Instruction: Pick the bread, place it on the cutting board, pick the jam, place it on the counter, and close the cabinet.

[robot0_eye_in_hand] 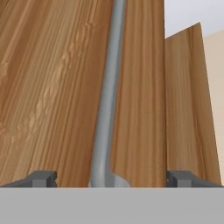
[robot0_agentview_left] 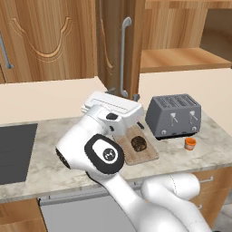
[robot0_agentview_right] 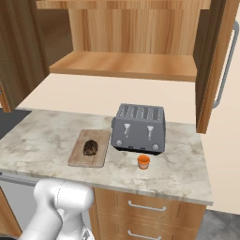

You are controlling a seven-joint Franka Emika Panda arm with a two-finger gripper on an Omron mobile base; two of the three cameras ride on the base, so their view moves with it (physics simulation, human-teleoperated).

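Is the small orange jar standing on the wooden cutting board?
No, the jam stands on the counter in front of the toaster, apart from the cutting board, which carries the bread.

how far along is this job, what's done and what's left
Done: the bread lies on the cutting board, and the jam stands on the counter in front of the toaster. In hand: the open pincer faces the cabinet door's handle. Left: closing that door, which stands open.
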